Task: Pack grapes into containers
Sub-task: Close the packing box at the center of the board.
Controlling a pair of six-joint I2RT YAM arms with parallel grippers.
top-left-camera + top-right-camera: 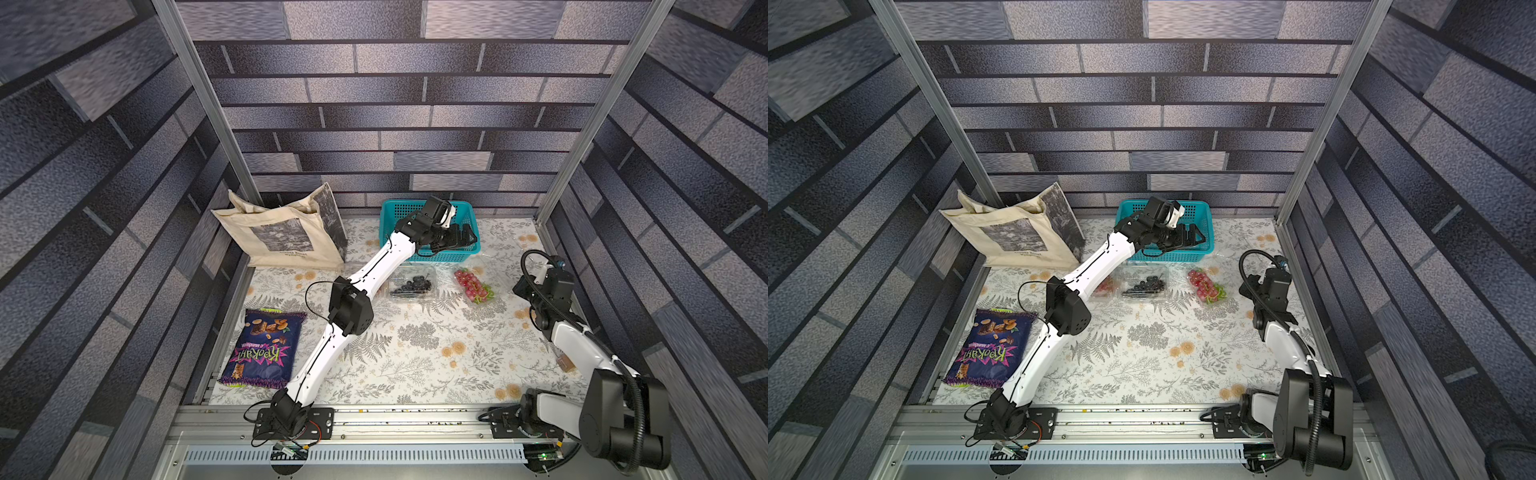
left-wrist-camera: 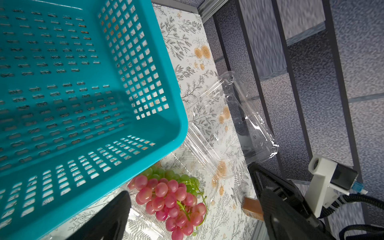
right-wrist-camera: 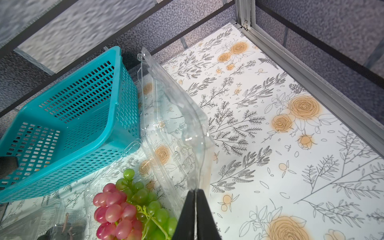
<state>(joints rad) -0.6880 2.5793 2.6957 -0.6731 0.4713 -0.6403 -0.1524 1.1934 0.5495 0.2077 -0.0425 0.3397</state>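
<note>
A bunch of red-pink and green grapes (image 1: 473, 285) (image 3: 128, 207) lies in the tray of a clear container whose hinged lid (image 3: 176, 116) (image 2: 234, 124) stands raised. My right gripper (image 3: 195, 196) (image 1: 518, 287) is shut on the lid's rim. Dark grapes (image 1: 411, 285) fill a second clear container beside it. In a top view, red grapes (image 1: 1105, 286) show partly behind the left arm. My left gripper (image 1: 464, 237) (image 2: 193, 216) hangs open over the teal basket (image 1: 428, 253), holding nothing. The basket's inside (image 2: 62, 83) looks empty.
A beige tote bag (image 1: 282, 232) leans at the back left. A purple snack bag (image 1: 264, 347) lies at the front left. A small brown block (image 1: 566, 363) sits by the right rail. The left arm stretches diagonally across the floral table (image 1: 415, 357).
</note>
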